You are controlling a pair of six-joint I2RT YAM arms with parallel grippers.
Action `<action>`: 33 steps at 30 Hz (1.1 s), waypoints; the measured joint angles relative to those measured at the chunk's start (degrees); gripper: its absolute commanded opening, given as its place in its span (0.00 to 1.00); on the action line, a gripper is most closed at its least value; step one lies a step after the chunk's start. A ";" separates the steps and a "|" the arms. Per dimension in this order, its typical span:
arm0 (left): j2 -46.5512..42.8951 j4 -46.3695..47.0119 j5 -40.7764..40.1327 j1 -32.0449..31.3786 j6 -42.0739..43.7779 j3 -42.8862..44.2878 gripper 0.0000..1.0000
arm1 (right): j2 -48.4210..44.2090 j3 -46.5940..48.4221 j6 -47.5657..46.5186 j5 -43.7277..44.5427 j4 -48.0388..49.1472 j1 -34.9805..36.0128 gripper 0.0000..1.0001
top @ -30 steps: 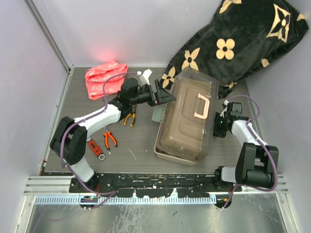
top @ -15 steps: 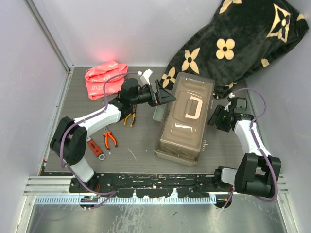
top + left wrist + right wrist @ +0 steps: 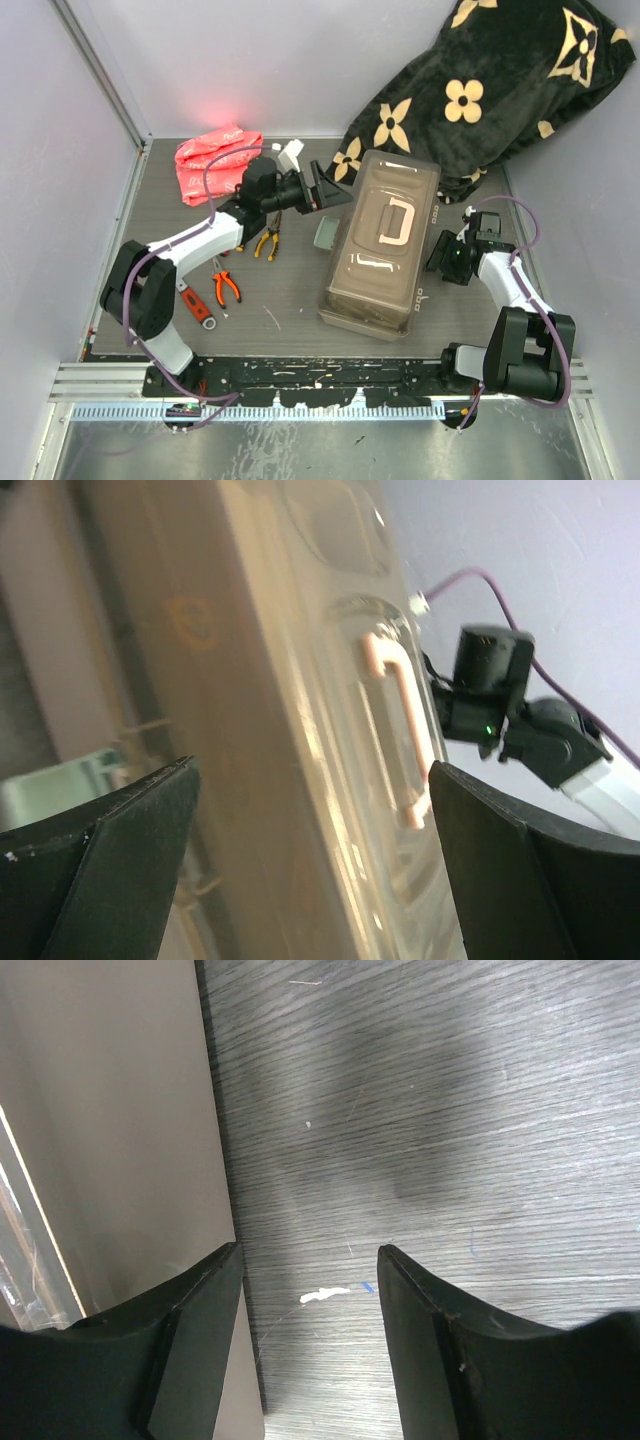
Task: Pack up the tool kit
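Observation:
The brown translucent toolbox point(image 3: 375, 270) lies shut in the middle of the table, its beige handle point(image 3: 396, 221) on top. My left gripper point(image 3: 337, 193) is open and empty at the box's far left edge. In the left wrist view the lid point(image 3: 270, 710) and handle point(image 3: 398, 725) fill the gap between the open jaws point(image 3: 310, 880). My right gripper point(image 3: 438, 257) is open and empty beside the box's right wall point(image 3: 110, 1130), above bare table point(image 3: 310, 1260). Yellow pliers point(image 3: 267, 241), orange pliers point(image 3: 226, 287) and a red wrench point(image 3: 197, 305) lie left of the box.
A grey tray piece point(image 3: 325, 234) lies against the box's left side. A red bag point(image 3: 214, 163) sits at the back left. The black flower-patterned blanket point(image 3: 490, 90) is heaped at the back right. Grey walls enclose the table.
The toolbox lid, raised and tilted a second ago, has come down shut. My left gripper has drawn back a little to the left. My right gripper swung up, then dropped beside the box.

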 measured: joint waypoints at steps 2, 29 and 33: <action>0.00 -0.04 -1.29 1.79 0.02 -0.02 0.98 | 0.11 0.00 -0.02 -0.04 0.09 0.00 0.62; 7.19 -12.09 -7.89 1.07 8.02 5.20 0.98 | 0.85 0.00 -0.28 -0.24 0.26 -0.11 0.62; 7.06 -12.02 -7.67 0.04 8.09 5.70 0.99 | 0.85 0.00 -0.79 0.00 0.20 -0.17 0.62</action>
